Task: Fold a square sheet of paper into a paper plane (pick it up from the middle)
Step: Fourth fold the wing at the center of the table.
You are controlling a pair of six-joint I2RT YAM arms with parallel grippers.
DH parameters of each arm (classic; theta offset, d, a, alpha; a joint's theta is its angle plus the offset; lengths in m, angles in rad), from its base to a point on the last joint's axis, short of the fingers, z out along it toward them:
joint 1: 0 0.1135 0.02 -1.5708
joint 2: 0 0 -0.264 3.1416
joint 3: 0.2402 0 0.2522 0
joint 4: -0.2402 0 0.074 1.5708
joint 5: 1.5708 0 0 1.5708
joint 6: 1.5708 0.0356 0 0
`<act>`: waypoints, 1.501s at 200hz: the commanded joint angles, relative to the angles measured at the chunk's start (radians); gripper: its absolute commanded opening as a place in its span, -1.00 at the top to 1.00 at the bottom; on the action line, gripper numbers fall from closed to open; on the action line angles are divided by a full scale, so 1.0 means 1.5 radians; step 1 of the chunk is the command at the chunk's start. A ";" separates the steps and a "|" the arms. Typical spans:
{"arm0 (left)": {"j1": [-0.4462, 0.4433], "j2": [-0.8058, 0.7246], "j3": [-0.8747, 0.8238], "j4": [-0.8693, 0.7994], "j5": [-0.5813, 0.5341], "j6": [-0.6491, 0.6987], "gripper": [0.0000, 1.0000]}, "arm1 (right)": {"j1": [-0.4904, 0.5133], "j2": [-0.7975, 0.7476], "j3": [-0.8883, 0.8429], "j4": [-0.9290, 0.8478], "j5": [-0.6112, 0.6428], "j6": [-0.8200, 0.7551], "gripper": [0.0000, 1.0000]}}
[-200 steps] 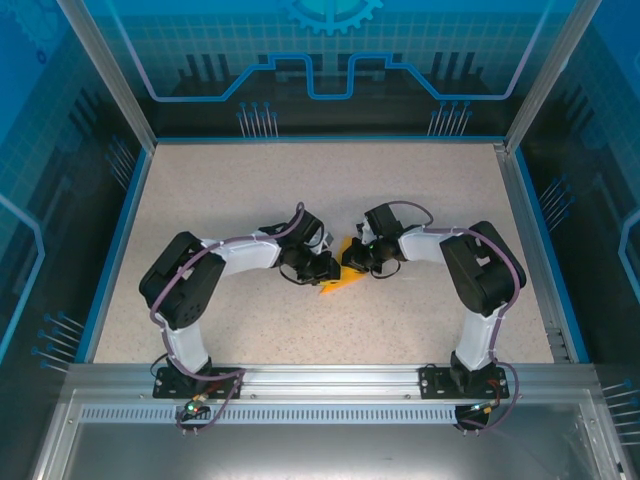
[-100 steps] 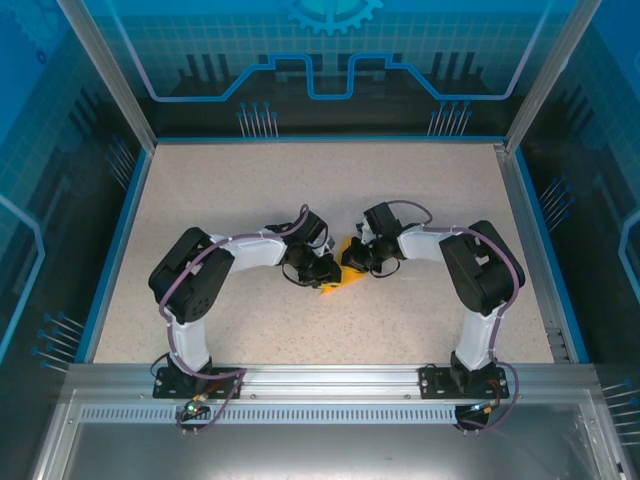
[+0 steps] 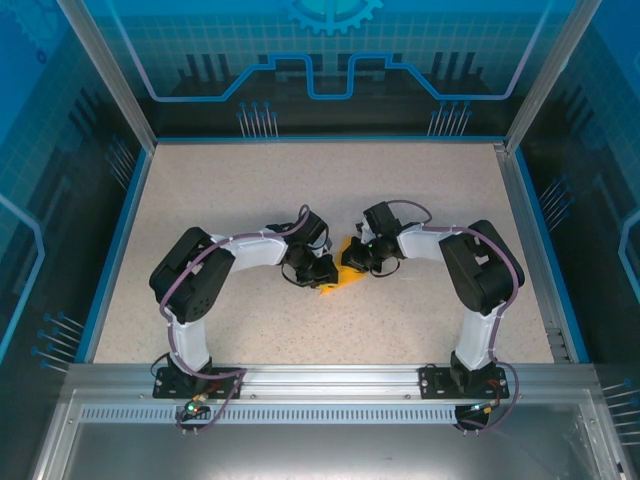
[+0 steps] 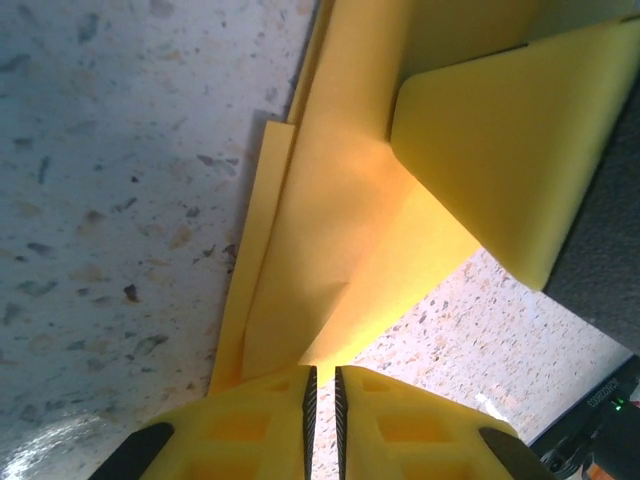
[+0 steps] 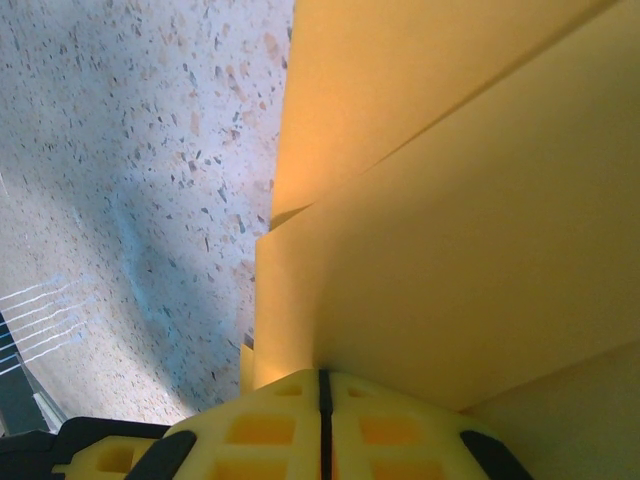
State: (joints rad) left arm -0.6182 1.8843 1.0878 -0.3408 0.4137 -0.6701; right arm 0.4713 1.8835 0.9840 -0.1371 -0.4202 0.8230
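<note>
Pads of the left gripper [image 4: 322, 385] stand drawn together to a thin slit, and I read them as still slightly open at the near end of the sheet of paper [image 4: 340, 230]. Right gripper [image 5: 322, 400] is fully closed on the opposite side of the sheet, with layers rising straight out from between its pads. One of those pads [image 4: 490, 160] shows against the sheet's far part. The sheet sits between both grippers, low over the table [image 4: 100, 200]; whether its tip touches the surface I cannot tell.

Condition of the sheet: not a flat square. I see several overlapped layers, a stepped edge and a narrow point.

Assessment: the early folds are done. Outstanding, in my judgement: wings and centre ridge, since no finished dart shape is evident. Speckled table continues beyond the sheet.
</note>
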 commanded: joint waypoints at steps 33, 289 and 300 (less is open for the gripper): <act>-0.002 0.007 0.003 -0.036 -0.036 0.016 0.68 | 0.004 0.046 -0.013 -0.065 0.078 -0.001 0.82; 0.063 -0.025 -0.156 0.031 0.053 0.037 0.73 | 0.004 0.086 0.015 -0.137 0.122 -0.015 0.82; 0.062 -0.026 -0.158 0.026 0.058 0.048 0.74 | 0.004 0.087 0.016 -0.140 0.123 -0.015 0.82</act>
State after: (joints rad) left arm -0.5373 1.8408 0.9070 -0.1253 0.5323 -0.6514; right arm 0.4717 1.9163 1.0470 -0.2245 -0.4206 0.8150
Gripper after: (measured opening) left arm 0.134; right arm 0.090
